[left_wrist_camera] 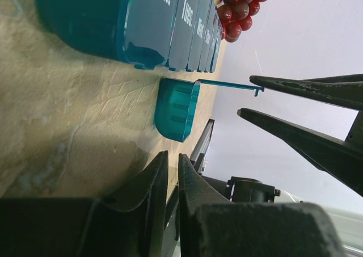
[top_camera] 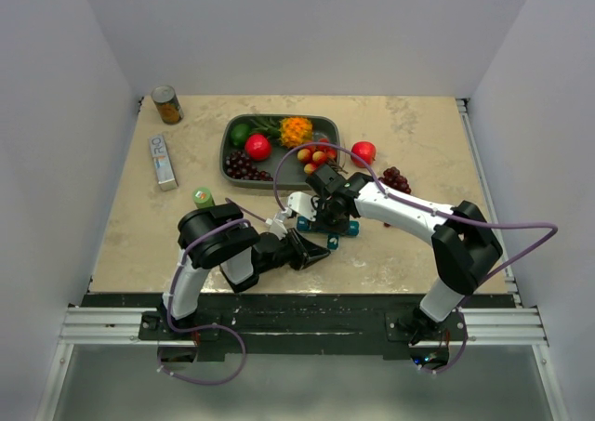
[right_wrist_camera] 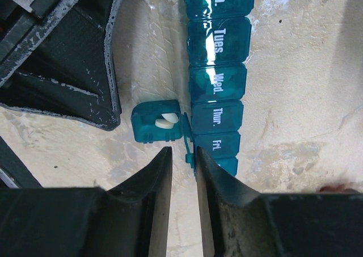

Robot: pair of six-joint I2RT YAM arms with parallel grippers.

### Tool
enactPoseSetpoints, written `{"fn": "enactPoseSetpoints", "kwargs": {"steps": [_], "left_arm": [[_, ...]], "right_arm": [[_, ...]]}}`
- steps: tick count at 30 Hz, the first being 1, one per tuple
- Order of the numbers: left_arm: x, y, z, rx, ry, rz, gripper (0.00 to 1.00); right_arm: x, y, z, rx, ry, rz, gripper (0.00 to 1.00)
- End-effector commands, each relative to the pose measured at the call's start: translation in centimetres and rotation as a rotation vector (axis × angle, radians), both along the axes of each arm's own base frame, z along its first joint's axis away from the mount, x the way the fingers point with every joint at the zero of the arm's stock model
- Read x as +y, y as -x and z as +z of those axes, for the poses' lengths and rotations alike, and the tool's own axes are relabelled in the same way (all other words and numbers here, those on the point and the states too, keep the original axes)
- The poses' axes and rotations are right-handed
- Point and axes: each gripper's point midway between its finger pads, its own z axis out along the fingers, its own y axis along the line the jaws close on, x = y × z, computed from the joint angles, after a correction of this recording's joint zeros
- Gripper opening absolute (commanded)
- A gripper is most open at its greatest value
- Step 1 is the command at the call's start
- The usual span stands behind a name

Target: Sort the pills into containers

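Just beside the strip [right_wrist_camera: 218, 81], level w/ Thur., one loose cell [right_wrist_camera: 150, 126] sits on the counter [right_wrist_camera: 295, 98], with its lid [right_wrist_camera: 189, 150] swung up & two white pills [right_wrist_camera: 166, 121] inside. R hand [right_wrist_camera: 182, 155] straddles that lid. Its fingers are only slightly apart, w/ the lid edge touching one & clear of the other, so nothing is clamped. L hand [left_wrist_camera: 170, 160] is closed & empty, low over the counter on the cell's side away from the strip, near but not touching.

Step looks like shutting the lid on a filled cell. To do it well, IMO: tip the lid over w/ one fingertip rather than a pinch, then press near its free edge till it seats. The cell is light & unattached, so it'll prob. skate, & L hand could brace it. Keep the cell level or the pills spill.
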Motion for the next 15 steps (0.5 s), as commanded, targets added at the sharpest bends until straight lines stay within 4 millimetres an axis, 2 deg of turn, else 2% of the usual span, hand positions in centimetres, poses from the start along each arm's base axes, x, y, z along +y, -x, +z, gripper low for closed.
{"fn": "enactPoseSetpoints", "kwargs": {"steps": [1,6,14,15], "left_arm": [[0.0,0.6,-1.9,0.053,-0.023,-0.027,0.17],[-0.2,0.5,-1.8,0.051,-0.021,-0.031,0.17],[-0.3,0.7,-1.8,0.05,-0.019,-0.038,0.16],[-0.3,0.7,-1.8,0.049,-0.02,-0.04,0.16]], "right_arm": [[1.3,-0.3,1.3,-0.011,-0.061,-0.001,0.29],[1.5,0.0,1.8,0.0,-0.083,0.004,0.39],[1.6,0.1,2.9,0.022,-0.135,-0.001,0.48],[1.5,-0.1,3.1,0.021,-0.144,-0.008,0.52]]}}
